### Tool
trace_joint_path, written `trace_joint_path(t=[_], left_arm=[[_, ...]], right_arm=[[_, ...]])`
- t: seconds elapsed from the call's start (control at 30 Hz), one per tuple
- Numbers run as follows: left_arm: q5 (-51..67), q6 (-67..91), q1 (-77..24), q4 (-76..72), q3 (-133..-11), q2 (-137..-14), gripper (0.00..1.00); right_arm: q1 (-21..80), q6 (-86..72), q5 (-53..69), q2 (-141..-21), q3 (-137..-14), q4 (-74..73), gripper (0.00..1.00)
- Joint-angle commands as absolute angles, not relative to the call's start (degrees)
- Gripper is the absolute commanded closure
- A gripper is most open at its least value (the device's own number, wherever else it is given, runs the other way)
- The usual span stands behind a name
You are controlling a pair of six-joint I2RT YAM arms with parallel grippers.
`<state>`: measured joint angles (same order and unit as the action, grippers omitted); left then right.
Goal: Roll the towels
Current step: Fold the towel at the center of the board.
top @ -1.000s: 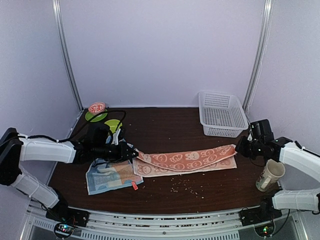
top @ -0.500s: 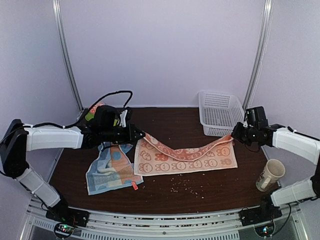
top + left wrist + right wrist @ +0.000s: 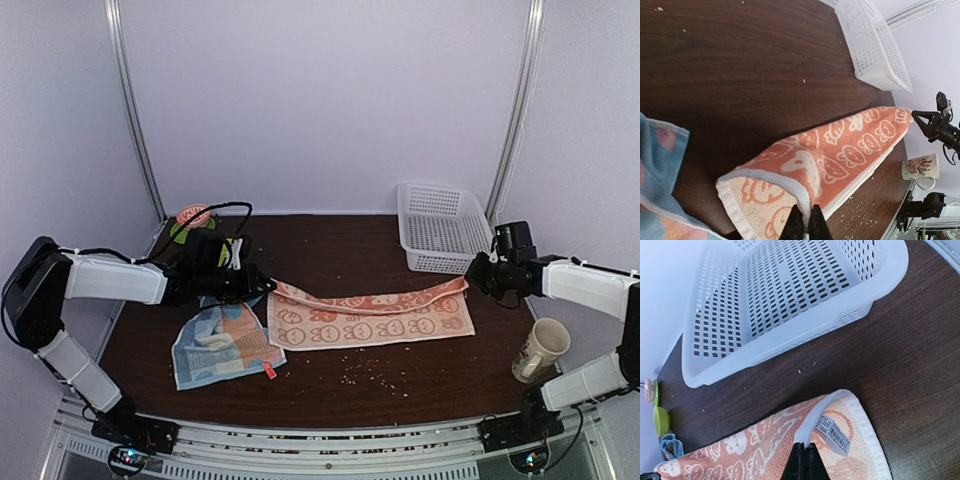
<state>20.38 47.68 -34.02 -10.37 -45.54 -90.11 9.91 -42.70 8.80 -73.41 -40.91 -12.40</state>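
The orange towel (image 3: 370,318) with white cartoon print lies spread across the middle of the brown table, its far long edge lifted into a low fold. My left gripper (image 3: 266,288) is shut on that edge's left corner. The left wrist view shows the white hem pinched between the fingertips (image 3: 806,220). My right gripper (image 3: 471,279) is shut on the right corner, just beside the barcode label (image 3: 834,434), its tips (image 3: 805,452) closed on the hem. The light-blue towel (image 3: 222,343) lies crumpled at the front left, partly under the left arm.
A white perforated basket (image 3: 445,228) stands at the back right, close behind the right gripper. A mug (image 3: 540,350) sits at the right front. Green bowls (image 3: 195,232) lie at the back left. Crumbs (image 3: 370,375) are scattered in front of the orange towel.
Both grippers carried the orange towel's edge up and toward the back, opening the towel wider, then came down again. The edge now hangs low over the table.
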Motion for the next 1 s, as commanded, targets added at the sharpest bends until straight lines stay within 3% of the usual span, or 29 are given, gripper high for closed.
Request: trace_joint_path(t=[0.0,0.27,0.5,0.97], left_arm=[[22.75,48.03,-32.74,-15.90,-45.28,-88.43,1.00],[24.03,53.73,-32.67,-26.44,-42.86,-94.57,1.00],[23.07,49.07,-32.66,-19.30,-46.86,-93.49,1.00],[22.17,45.91,-35.65,-14.37,-39.12,-88.39,1.00]], right_arm=[[8.79,-44.43,11.97,-72.43,-42.63,-10.37,1.00],[7.26,-48.76,16.21,-78.98,-40.45,-4.28,1.00],[7.28,-46.31,13.82,-78.90,-44.72,-7.62,1.00],[7.29,-41.87,9.30,-75.79,-39.90,-13.30,1.00]])
